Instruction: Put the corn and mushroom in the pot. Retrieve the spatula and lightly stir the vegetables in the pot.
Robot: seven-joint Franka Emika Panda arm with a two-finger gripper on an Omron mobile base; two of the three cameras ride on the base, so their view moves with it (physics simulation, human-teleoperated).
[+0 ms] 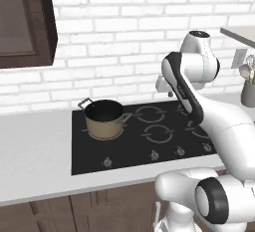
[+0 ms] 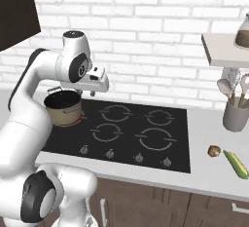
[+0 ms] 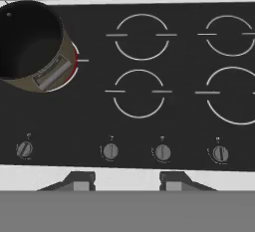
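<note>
The tan-gold pot (image 1: 104, 120) (image 2: 63, 109) (image 3: 56, 64) stands on the cooktop's leftmost burner, dark inside and with nothing in it. My gripper (image 3: 127, 181) (image 2: 94, 90) (image 1: 160, 87) hangs over the middle of the cooktop, to the right of the pot, pointing down. Its fingers are apart and hold nothing. The pale green corn (image 2: 236, 164) lies on the counter to the right of the cooktop, with the small brown mushroom (image 2: 214, 151) just left of it. Utensil handles (image 2: 232, 87), perhaps the spatula among them, stick out of a grey cup (image 2: 236, 117) (image 1: 247, 94).
The black cooktop (image 3: 149, 126) has five burners and a row of knobs (image 3: 162, 152) along its front. A shelf (image 2: 224, 50) holding a glass jar juts from the brick wall above the cup. A dark cabinet (image 1: 25, 22) hangs at the upper left.
</note>
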